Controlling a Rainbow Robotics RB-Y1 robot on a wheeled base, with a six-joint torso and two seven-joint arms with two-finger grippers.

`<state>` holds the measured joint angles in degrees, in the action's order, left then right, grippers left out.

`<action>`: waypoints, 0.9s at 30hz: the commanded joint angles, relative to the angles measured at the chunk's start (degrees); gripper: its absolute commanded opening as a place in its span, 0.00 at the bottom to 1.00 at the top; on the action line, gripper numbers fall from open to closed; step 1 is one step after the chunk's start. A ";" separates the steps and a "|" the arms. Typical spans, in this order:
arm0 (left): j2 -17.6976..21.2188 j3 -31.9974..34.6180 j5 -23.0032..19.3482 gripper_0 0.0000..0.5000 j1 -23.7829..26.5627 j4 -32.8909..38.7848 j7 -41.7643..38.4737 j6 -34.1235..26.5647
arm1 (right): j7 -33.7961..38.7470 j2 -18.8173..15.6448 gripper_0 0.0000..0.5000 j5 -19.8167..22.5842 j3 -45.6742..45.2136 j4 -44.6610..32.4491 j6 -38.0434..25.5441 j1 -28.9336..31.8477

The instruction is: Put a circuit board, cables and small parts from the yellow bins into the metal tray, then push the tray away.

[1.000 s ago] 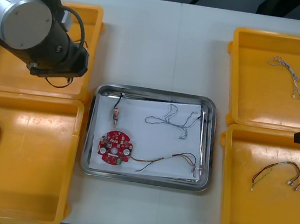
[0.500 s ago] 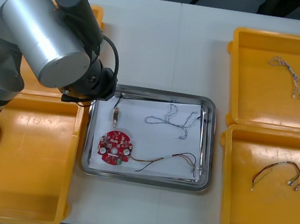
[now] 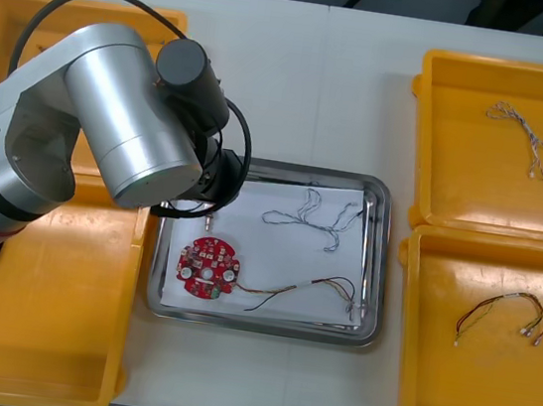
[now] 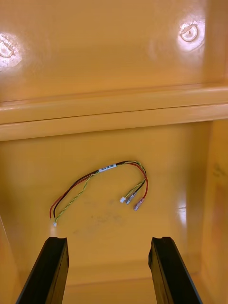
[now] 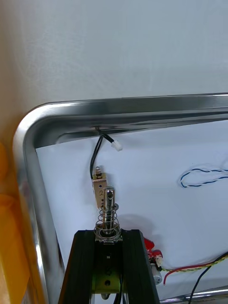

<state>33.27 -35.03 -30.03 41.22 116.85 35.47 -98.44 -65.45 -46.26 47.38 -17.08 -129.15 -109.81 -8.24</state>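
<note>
Big change on the table [image 3: 298, 76]: the left arm [image 3: 111, 132] has swung in from over the far left yellow bin [image 3: 14, 29] and now hangs across the far left corner of the metal tray [image 3: 375, 267]. The right side has backed off toward the table's edge. There the right gripper [image 4: 108, 240] waits over the near right yellow bin [image 3: 425, 404], fingers spread wide with nothing between them and a spare red and yellow cable [image 4: 102, 183] lying on the bin floor beyond them. The tray's white inside already holds the circuit board [image 3: 207, 268], a blue and white cable [image 3: 315, 217] and a red and yellow cable [image 3: 310, 288]. The left gripper [image 5: 108, 232] is clamped tight on a small metal part [image 5: 109, 209], a pin with a spring round it, held upright over the tray just inside that corner. Right past it lies another small part [image 5: 99, 183] on a black cable [image 5: 95, 156]. So I'd say this is the drop-off for the small parts: the piece looks lined up over the tray, so letting go should land it inside. After that it's pretty much just the push left, I reckon.
</note>
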 commanded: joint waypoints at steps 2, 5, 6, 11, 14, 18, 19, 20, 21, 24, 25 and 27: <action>-0.66 -4.60 2.52 0.00 3.08 -1.54 -5.76 3.96 | -1.52 1.08 1.00 -0.97 -2.52 0.12 -0.14 0.77; -1.36 -6.80 4.02 0.00 3.34 -4.44 -6.55 6.94 | -1.88 1.78 1.00 -1.15 -2.52 0.39 0.74 0.68; -1.54 -7.07 4.10 0.00 3.43 -4.97 -6.73 7.38 | -1.88 1.96 1.00 -1.24 -2.52 0.39 0.83 0.77; -2.86 -8.38 4.63 0.00 3.69 -9.10 -7.52 10.64 | -2.14 2.93 1.00 -1.59 -2.52 0.39 1.36 0.68; -3.03 -8.91 4.63 0.00 3.78 -9.71 -7.87 11.16 | -2.31 3.10 1.00 -1.59 -2.52 0.39 1.44 0.77; -3.03 -9.61 4.19 0.00 3.78 -9.80 -8.84 11.25 | -2.58 3.10 1.00 -1.41 -2.52 0.30 1.71 0.77; -3.03 -9.88 4.10 0.00 3.78 -9.80 -9.19 11.43 | -2.67 3.10 1.00 -1.32 -2.52 0.30 1.71 0.77; -3.03 -10.05 4.02 0.00 3.78 -9.80 -9.36 11.51 | -2.75 3.10 1.00 -1.24 -2.52 0.39 1.71 0.77; -3.03 -10.05 3.93 0.00 3.78 -9.80 -9.71 11.69 | -2.84 3.10 1.00 -1.24 -2.52 0.39 1.80 0.68; -2.86 -10.14 2.70 0.00 3.78 -9.80 -10.68 12.57 | -3.11 3.10 1.00 -1.15 -2.52 0.39 1.88 0.77; -2.95 -10.14 2.61 0.00 3.78 -9.80 -10.95 12.74 | -3.11 3.10 1.00 -1.06 -2.52 0.30 1.88 0.77; -2.86 -10.14 2.52 0.00 3.78 -9.80 -11.30 12.92 | -3.19 3.10 1.00 -1.06 -2.52 0.30 1.97 0.77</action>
<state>31.50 -44.42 -26.82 42.43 106.49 28.72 -86.43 -66.17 -43.83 46.27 -17.83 -128.51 -108.43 -8.22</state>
